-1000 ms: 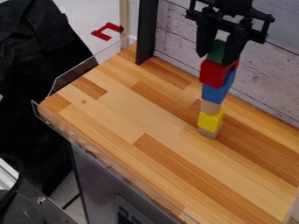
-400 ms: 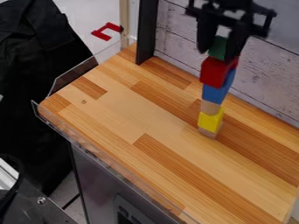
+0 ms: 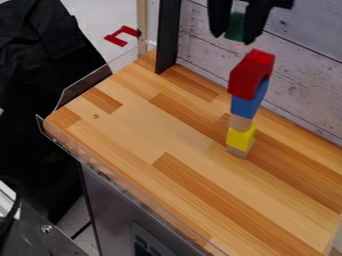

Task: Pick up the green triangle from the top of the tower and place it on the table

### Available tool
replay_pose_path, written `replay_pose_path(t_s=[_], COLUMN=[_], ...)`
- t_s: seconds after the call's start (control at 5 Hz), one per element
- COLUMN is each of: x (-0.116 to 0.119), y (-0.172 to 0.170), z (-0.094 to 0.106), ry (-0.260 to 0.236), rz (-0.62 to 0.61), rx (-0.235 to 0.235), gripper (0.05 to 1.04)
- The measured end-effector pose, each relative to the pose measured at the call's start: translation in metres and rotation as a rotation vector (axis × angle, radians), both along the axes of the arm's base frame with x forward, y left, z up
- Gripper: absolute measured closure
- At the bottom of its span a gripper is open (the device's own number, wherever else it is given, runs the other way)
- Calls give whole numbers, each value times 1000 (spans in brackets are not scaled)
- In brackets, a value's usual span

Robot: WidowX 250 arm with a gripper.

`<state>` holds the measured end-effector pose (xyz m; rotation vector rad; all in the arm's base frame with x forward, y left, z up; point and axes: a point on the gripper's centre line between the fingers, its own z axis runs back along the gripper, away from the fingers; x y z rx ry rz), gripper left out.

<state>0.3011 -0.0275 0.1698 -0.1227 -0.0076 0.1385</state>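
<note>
At the top of the camera view hangs the black gripper (image 3: 237, 31), shut on the green triangle (image 3: 236, 27). The triangle is held in the air, apart from the tower and above its top. The tower stands upright on the wooden table (image 3: 127, 127), toward its back right side. From the top down it has a red block (image 3: 248, 75), a blue block (image 3: 248, 104), a wooden cylinder (image 3: 240, 123), a yellow block (image 3: 240, 137) and a small wooden block (image 3: 238, 151).
A whitewashed plank wall (image 3: 300, 80) runs close behind the tower. A black upright post (image 3: 167, 37) stands at the table's back corner. A clear plastic guard (image 3: 85, 86) lines the left edge.
The gripper has risen with the green triangle, lifting it off the red block. The rest of the tower stands where it was.
</note>
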Motion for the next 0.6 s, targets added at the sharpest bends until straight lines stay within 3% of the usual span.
replay_pose_path(t_s=[0.4, 0.6], x=[-21, -24], y=[40, 60], z=[-30, -41], ry=[41, 64], rz=[210, 339], rx=[29, 86], gripper=[603, 603])
